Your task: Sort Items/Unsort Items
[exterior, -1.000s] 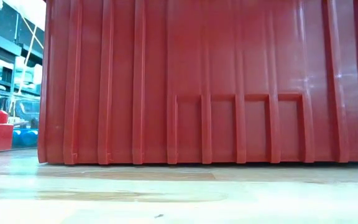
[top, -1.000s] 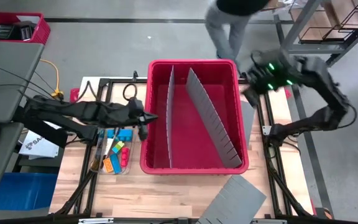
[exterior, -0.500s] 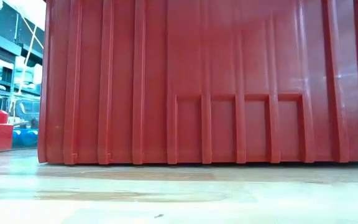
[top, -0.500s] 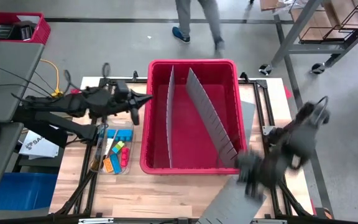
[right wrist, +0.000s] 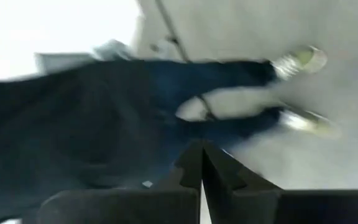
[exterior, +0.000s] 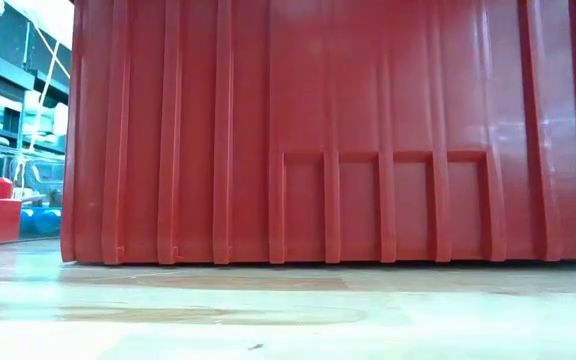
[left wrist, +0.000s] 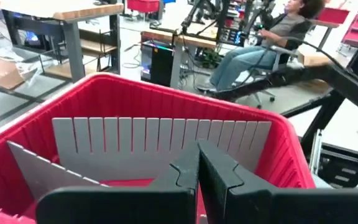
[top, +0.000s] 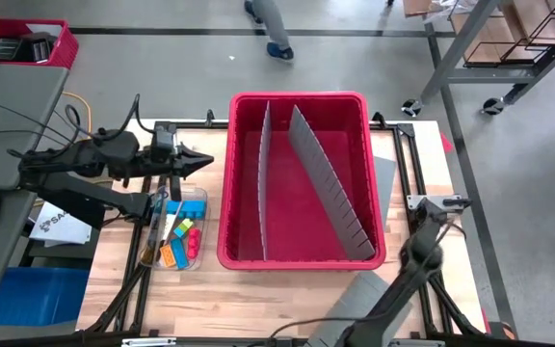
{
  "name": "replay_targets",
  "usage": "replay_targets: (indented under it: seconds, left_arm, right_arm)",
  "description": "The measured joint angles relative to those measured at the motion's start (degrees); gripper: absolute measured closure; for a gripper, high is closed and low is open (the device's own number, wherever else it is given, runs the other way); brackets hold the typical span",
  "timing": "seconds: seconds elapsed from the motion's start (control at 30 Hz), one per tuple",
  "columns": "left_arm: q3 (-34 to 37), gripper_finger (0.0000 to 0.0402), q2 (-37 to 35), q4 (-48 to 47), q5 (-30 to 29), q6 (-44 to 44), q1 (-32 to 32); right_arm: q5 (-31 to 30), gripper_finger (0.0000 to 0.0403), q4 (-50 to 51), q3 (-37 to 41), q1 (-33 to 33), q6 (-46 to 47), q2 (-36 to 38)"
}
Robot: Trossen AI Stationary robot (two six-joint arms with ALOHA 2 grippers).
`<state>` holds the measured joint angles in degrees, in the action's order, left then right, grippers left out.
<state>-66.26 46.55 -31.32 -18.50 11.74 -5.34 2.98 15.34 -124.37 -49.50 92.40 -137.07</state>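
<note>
At the far left of the tabletop [top: 258, 289], the items [top: 176, 243] lie bunched in a clear tray [top: 198, 196] just beside the bin's left wall: blue, yellow, green, orange and red blocks with a thin dark stick or two alongside. Kept together there, they sit within easy reach of the left arm and close to the bin they would be sorted into.

The left gripper [top: 203, 158] hovers past the far end of that tray, near the bin's left rim. Its fingers [left wrist: 179, 177] are pressed fully together and hold nothing. In the left wrist view they point level across the bin, so the arm looks parked clear of the items rather than set to pick one.

The bin [top: 299, 99] fills the middle of the tabletop. Two grey dividers [top: 330, 183] stand in it; one runs straight and the other slants, splitting it into three lanes, presumably one per kind of item. No item shows in any lane, so by my judgement the sorting is not yet begun.

At the right, the right arm folds down past the tabletop's near edge. The right gripper [right wrist: 202, 163] shows only in its own wrist view, fingers closed and empty, aimed at the floor and away from the work.
</note>
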Motion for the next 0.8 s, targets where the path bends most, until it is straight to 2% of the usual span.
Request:
replay_targets:
  seconds: [0.1, 0.13, 0.17, 0.23, 0.43, 0.63, 0.8]
  left_arm:
    - [0.0, 0.0401, -0.49, -1.38, -0.04, -0.01, 0.0]
    - [0.0, 0.0401, -0.49, -1.52, -0.03, 0.0, 0.0]
    - [0.0, 0.0401, -0.47, -1.73, -0.04, -0.01, 0.02]
    - [0.07, 0.0401, -0.3, -2.08, -0.06, 0.01, 0.02]
    - [0.09, 0.0401, 1.35, -2.32, -0.26, -1.38, 0.04]
    - [0.09, 0.0401, 3.83, -3.22, -0.26, -1.9, 0.07]
    - [0.09, 0.0401, 5.8, -4.44, -0.28, -1.92, 0.07]
  right_arm:
    - [4.86, 0.0403, 9.58, -10.33, -0.01, -0.68, -6.97]
    - [5.8, 0.0403, 10.4, -10.71, -0.03, -0.05, -8.1]
    - [6.56, 0.0403, 8.22, -8.5, -0.08, 2.09, -7.97]
    - [5.99, 0.0403, 10.6, -6.19, -0.48, 4.78, -8.06]
    - [4.52, 0.0403, 31.08, -7.51, -0.13, 1.31, -8.0]
    - [5.05, 0.0403, 28.57, -8.05, 0.53, -3.66, -7.94]
    - [9.43, 0.0403, 35.65, -8.05, -3.36, 4.87, -6.56]
